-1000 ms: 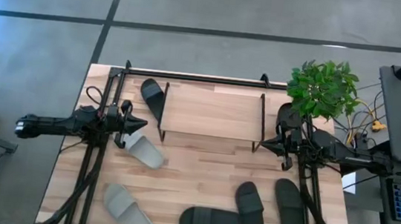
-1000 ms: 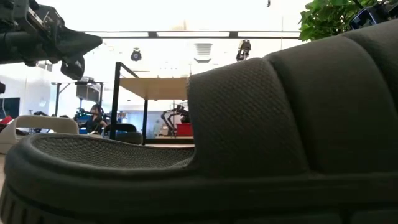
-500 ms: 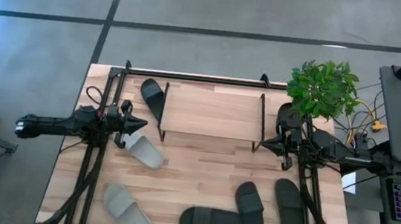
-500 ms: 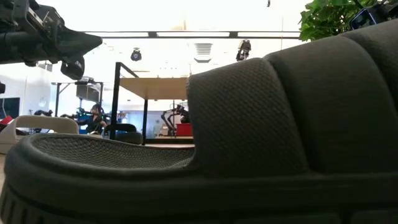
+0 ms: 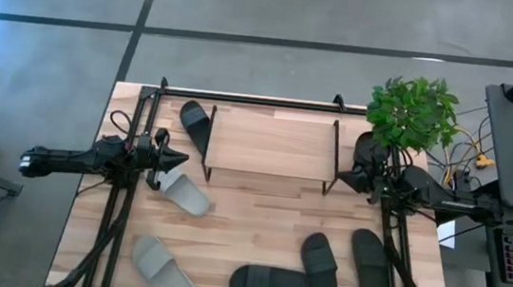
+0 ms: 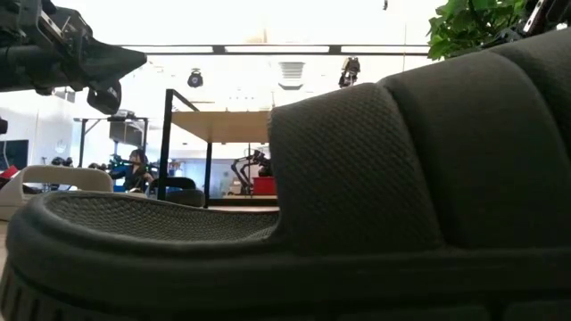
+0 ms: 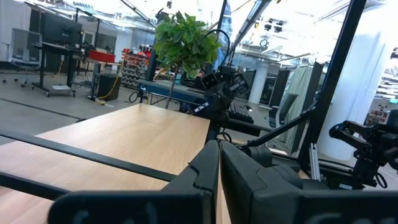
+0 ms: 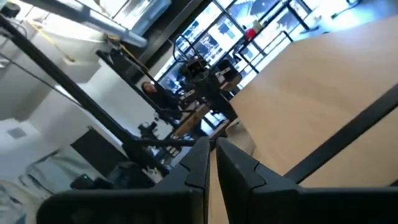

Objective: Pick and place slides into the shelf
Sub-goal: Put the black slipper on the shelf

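The shelf [image 5: 271, 145] stands at the table's far middle, its wooden top board bare. Several slides lie flat on the table: a dark one [image 5: 196, 125] to the left of the shelf, a light grey one [image 5: 183, 191] in front of the shelf's left end, a light grey one [image 5: 165, 270] at the near left, and three dark ones [image 5: 269, 281], [image 5: 320, 273], [image 5: 370, 268] at the near right. One dark slide [image 6: 357, 223] fills the low view. My left gripper [image 5: 181, 160] is shut and empty, above the table by the shelf's left end. My right gripper [image 5: 336, 177] is shut and empty by the shelf's right end.
A potted green plant [image 5: 413, 112] stands at the table's far right corner, just behind my right arm. A black frame rail [image 5: 252, 98] runs along the far edge. Bare wood [image 5: 259, 211] lies between the shelf and the near slides.
My right gripper has shifted a little up and toward the table's far edge, staying shut beside the shelf's right end. The slides have not moved.
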You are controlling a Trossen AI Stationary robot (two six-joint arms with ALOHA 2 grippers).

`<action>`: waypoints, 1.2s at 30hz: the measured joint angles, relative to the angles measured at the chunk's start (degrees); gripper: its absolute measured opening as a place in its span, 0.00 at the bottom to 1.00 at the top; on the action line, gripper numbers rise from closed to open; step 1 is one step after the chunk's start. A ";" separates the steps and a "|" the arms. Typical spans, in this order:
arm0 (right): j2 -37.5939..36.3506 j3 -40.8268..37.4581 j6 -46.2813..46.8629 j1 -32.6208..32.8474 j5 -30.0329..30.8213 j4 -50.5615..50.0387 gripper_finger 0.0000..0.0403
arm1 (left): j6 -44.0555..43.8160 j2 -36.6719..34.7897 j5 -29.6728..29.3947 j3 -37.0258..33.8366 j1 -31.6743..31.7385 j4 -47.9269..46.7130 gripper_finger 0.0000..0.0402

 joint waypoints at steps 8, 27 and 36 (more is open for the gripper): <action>-0.10 0.00 0.36 -0.01 6.19 0.00 0.06 | -0.01 0.00 -0.01 0.00 -0.01 0.01 0.00; 0.28 -0.02 -9.13 0.01 8.84 19.94 0.06 | -17.65 0.33 -22.26 -0.04 0.01 31.14 0.00; 0.68 -0.02 -5.75 0.01 2.25 18.87 0.06 | -17.88 2.16 -28.73 -0.04 0.00 30.09 0.00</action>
